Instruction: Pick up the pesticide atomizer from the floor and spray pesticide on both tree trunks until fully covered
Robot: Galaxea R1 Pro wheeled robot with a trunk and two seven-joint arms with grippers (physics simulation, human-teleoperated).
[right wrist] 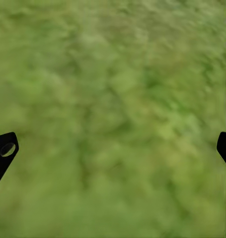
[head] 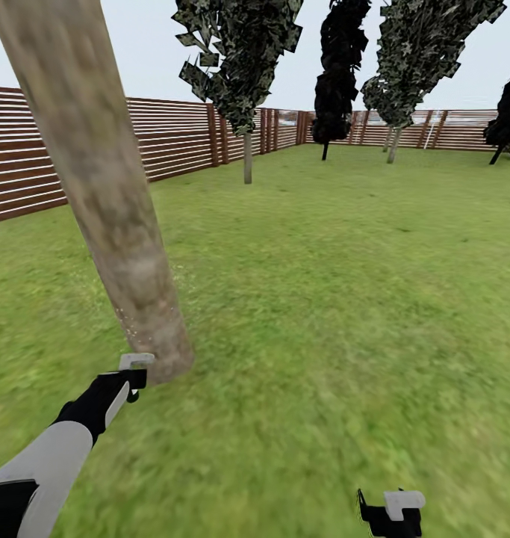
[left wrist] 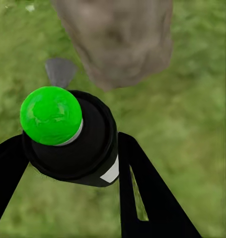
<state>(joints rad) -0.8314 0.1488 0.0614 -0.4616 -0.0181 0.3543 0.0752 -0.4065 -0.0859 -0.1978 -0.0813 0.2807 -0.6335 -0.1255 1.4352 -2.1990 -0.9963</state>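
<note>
Far left in the head view, a brown slat fence (head: 30, 161) runs along the edge of the garden. Next comes a fat, pale tree trunk (head: 98, 179). It leans a little and stands in the green grass (head: 322, 299).

Right at the foot of that trunk is the left gripper (head: 135, 373). In the left wrist view its two black fingers (left wrist: 147, 198) are clamped on the pesticide atomizer (left wrist: 75, 141), one on each side. The atomizer is a dark, round bottle with a bright green ball on top. So it is up off the grass and in the robot's hand. That part of the job looks done.

We look almost straight down on the bottle, so its long side runs along the fingers, toward the grass and the bottom of the trunk. The green top faces the camera. I cannot tell which way the spray hole points. Pale specks of spray show on and around the lower trunk, so I think the spraying is under way.

More to the right and far back stands another tree (head: 246, 97) with a thin pale trunk, then a dark cypress (head: 337, 75). A second trunk still needs spray too.

At the bottom right is the right gripper (head: 391, 512). Its fingers (right wrist: 3, 153) are wide apart and hold nothing, with grass below.
</note>
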